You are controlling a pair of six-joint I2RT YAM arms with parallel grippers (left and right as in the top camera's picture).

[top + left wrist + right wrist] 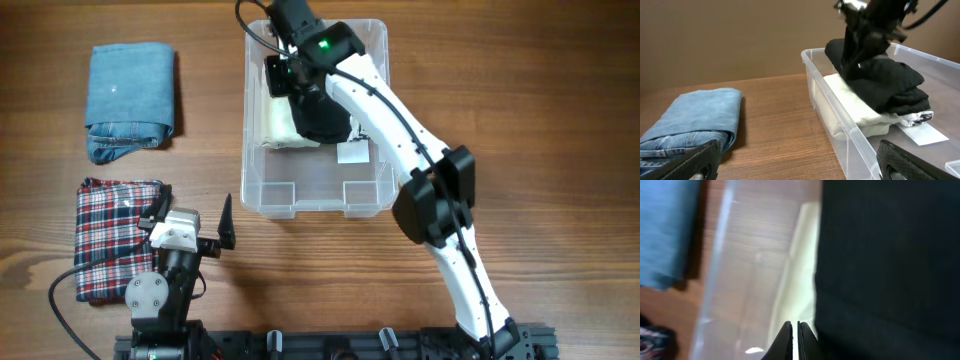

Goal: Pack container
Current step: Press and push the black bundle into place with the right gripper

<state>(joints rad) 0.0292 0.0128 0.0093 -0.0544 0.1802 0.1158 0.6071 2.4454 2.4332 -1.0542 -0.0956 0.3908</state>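
Container (246, 150), clear plastic, sits on the wooden table (520, 120) at top centre of the overhead view, long side running away from the robot base, upright, no lid on it. Inside, against the far-left part, lies a folded cream garment (278, 132), w/ a folded black garment (325, 115) stacked on top of it and overhanging toward the middle. White label (352, 152) shows on the base just beside the stack; the near half of the container base is bare. R arm reaches over the near-right corner and across the bin, w/ the R gripper (794, 330) down at the far-left side, by the stack. In the R wrist view its fingertips are pressed almost together w/ only a hairline of light between, nothing visible betw. them; black cloth fills the right side there, cream cloth in the middle, container wall at left. Whether the tips touch the fabric: can't tell. L gripper (193, 212) is raised near the robot base, outside the bin and well apart from it, over the right edge of a folded red/blue plaid garment (105, 235). Its jaws are spread wide and hold nothing; in the L wrist view each finger sits in a bottom corner. Folded denim garment (130, 100) lies on the table left of the container, apart from it, beyond the plaid one.
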